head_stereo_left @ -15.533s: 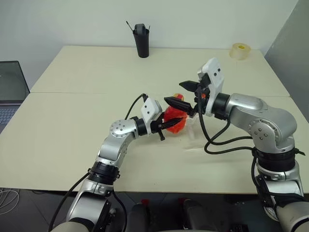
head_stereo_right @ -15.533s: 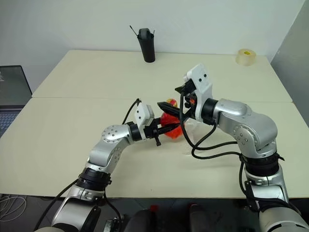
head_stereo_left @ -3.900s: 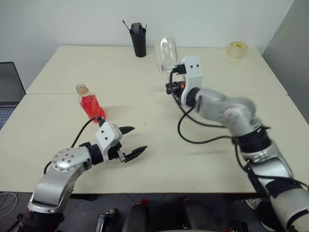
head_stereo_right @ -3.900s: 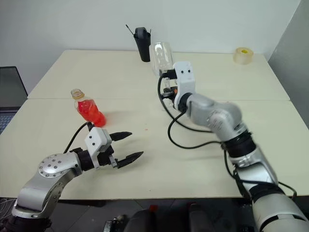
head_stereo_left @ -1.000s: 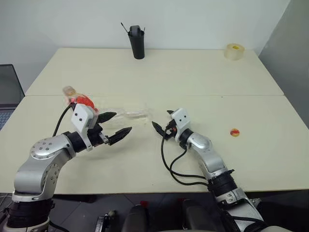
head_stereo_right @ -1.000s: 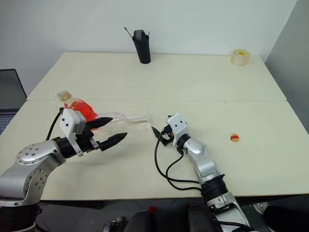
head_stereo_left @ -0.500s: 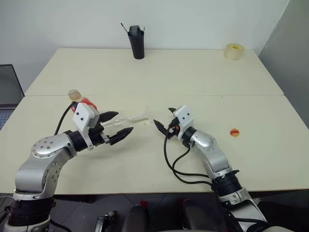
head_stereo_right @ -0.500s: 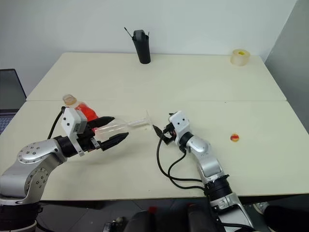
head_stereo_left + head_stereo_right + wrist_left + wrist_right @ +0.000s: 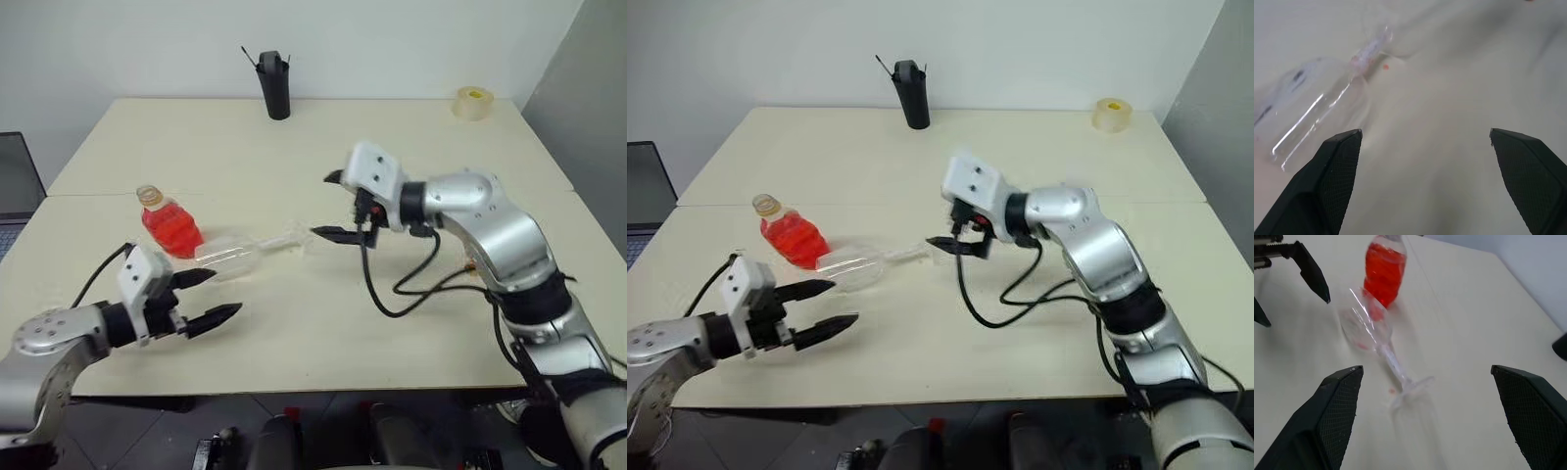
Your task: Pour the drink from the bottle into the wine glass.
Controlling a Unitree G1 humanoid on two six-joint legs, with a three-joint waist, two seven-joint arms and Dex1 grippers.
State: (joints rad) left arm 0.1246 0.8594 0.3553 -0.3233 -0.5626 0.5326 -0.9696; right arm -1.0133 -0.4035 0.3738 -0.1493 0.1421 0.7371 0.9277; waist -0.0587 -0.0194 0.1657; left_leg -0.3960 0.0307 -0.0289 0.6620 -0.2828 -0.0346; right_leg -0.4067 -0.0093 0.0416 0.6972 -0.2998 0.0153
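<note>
The bottle (image 9: 167,223) stands upright at the table's left, uncapped and more than half full of the red drink (image 9: 171,233). Right beside it the wine glass (image 9: 240,257) lies on its side, bowl near the bottle and foot (image 9: 1410,389) pointing away, with faint red traces in the bowl (image 9: 1364,320). My left gripper (image 9: 201,299) hovers open at the near edge, a short way in front of the bowl and holding nothing. My right gripper (image 9: 333,206) is raised above the table just past the glass's foot, open and empty, pointing toward the bottle.
A tall black cup (image 9: 276,88) stands at the far edge in the middle. A yellow tape roll (image 9: 468,101) sits in the far right corner. A laptop (image 9: 15,186) lies off the table's left side. A seam (image 9: 245,193) runs across the tabletop.
My left gripper has pulled back toward the near edge, away from the glass, which stays lying on the table. My right gripper has lifted off the table and turned to point left.
</note>
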